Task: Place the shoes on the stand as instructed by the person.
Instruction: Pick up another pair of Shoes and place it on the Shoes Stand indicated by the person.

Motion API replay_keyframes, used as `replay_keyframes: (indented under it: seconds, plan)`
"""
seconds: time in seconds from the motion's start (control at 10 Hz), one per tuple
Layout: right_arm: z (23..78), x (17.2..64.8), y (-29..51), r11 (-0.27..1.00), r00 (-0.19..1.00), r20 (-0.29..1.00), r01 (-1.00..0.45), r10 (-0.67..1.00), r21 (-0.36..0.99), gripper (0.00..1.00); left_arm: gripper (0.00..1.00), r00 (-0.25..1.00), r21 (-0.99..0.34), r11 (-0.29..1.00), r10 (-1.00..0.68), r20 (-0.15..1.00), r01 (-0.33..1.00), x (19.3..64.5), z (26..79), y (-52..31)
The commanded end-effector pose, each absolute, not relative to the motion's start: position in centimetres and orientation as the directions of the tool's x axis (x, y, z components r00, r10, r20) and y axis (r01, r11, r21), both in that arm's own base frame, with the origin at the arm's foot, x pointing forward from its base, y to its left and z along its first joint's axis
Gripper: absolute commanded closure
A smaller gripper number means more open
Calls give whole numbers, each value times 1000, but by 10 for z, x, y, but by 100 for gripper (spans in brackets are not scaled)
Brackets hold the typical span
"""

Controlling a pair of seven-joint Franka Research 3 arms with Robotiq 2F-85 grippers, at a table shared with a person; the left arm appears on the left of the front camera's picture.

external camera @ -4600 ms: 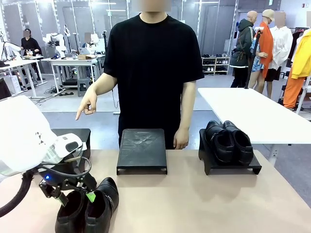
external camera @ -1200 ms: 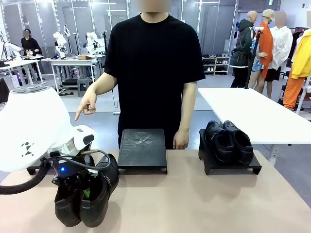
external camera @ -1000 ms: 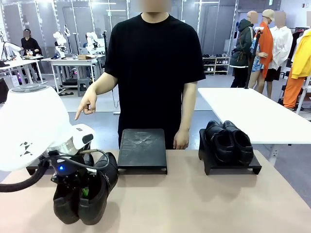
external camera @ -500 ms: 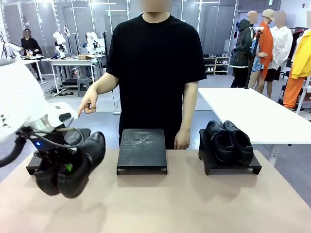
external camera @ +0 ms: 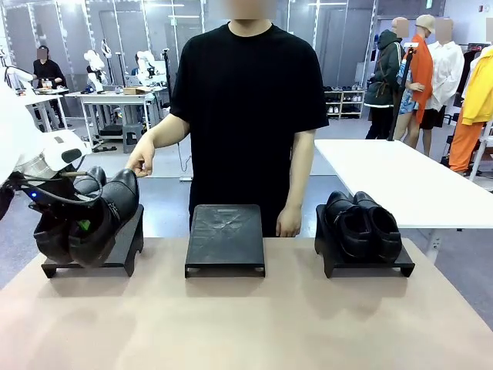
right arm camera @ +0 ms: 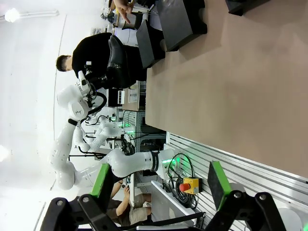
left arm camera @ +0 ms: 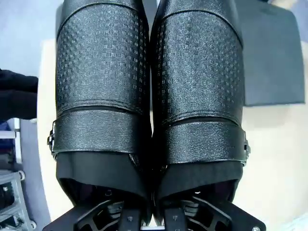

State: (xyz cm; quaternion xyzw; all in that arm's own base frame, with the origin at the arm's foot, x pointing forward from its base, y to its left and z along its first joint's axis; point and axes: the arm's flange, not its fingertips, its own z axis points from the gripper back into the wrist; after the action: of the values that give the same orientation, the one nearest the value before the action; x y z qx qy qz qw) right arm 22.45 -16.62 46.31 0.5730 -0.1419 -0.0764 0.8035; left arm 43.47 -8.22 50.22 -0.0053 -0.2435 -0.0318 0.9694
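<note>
The left gripper point(external camera: 81, 226) is carrying a pair of shoes point(external camera: 86, 218) up and to the far left; a second ago the pair was hanging low over the near-left table point(external camera: 254, 324), and now it is sitting right over the left stand point(external camera: 128, 250), heels down, toes pointing up toward the far side. The jaws are clamped together on the pair's inner collar edges; in the left wrist view both shoes point(left arm camera: 149, 96) are pressed side by side above the fingers. Whether the soles are touching the stand yet, cannot tell.

The person's hand point(external camera: 141, 163) is still held out toward the left side, finger now curling in compared with the earlier clear point. So the pair is going to the stand the person picked.

The middle stand point(external camera: 225, 235) is staying bare. The right stand point(external camera: 368, 266) is already holding the other pair point(external camera: 362, 223), unchanged.

The right gripper point(right arm camera: 156, 195) is parked off the near edge, jaws spread apart, holding nothing.

Judgement: transport is nearly done; what remains is levelling the pair, lowering it and releasing. Risk is the tilted shoes slipping off the stand's near edge.
</note>
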Motion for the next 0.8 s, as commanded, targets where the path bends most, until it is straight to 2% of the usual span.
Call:
replay_keyframes:
  seconds: [0.0,0.3,0.7]
  plan:
    - [463,224,-167,332,946,160,-61,-280,941,0,90,865,21,996,-82,495,83,470,499,-78]
    - [463,224,-167,332,946,160,-61,-280,941,0,90,837,88,995,-93,540,54,509,483,-60]
    - [463,224,-167,332,946,160,-61,-280,941,0,90,877,104,994,-88,471,44,557,473,-42]
